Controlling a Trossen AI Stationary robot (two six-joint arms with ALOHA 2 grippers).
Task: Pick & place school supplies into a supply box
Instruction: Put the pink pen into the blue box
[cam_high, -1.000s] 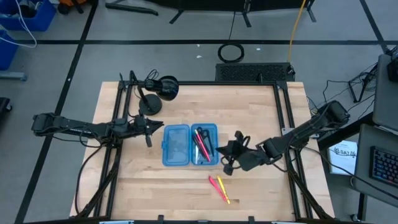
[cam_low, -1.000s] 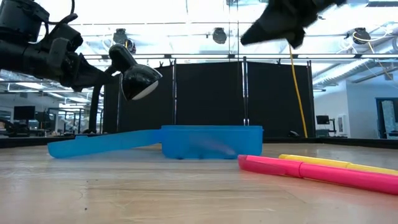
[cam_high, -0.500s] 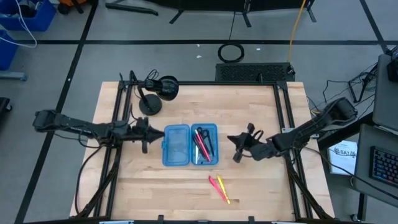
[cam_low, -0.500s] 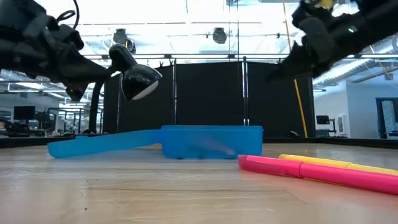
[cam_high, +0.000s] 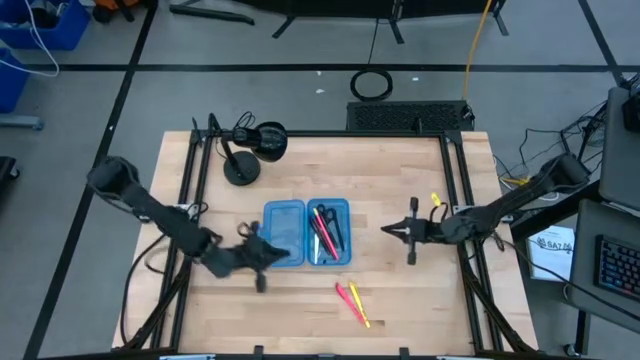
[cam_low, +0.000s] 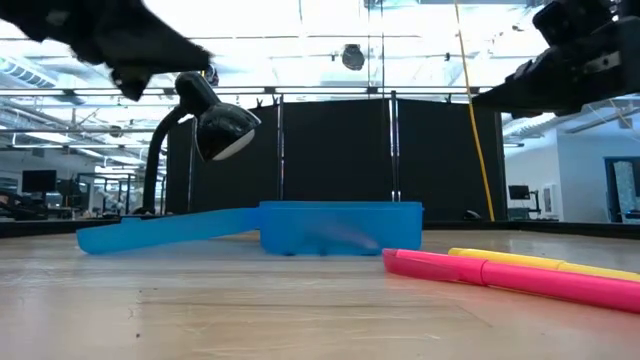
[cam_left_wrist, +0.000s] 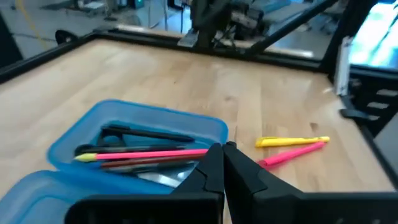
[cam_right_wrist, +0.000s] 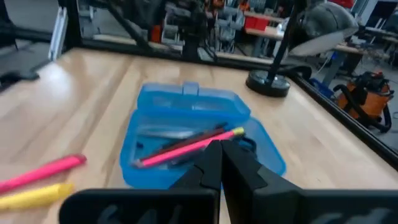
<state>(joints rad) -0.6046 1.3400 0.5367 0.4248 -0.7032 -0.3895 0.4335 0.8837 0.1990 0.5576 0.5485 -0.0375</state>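
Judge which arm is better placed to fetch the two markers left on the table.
Probably left: the left claw hangs to the left of the pink marker and yellow marker, near the blue pencil case. The right claw sits farther back.

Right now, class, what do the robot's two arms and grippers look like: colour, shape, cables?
Both arms are dark, slim and jointed. The left gripper and right gripper each end in two black, tapered fingers. A yellow tag shows near the right arm; dark cables trail beside the left arm.
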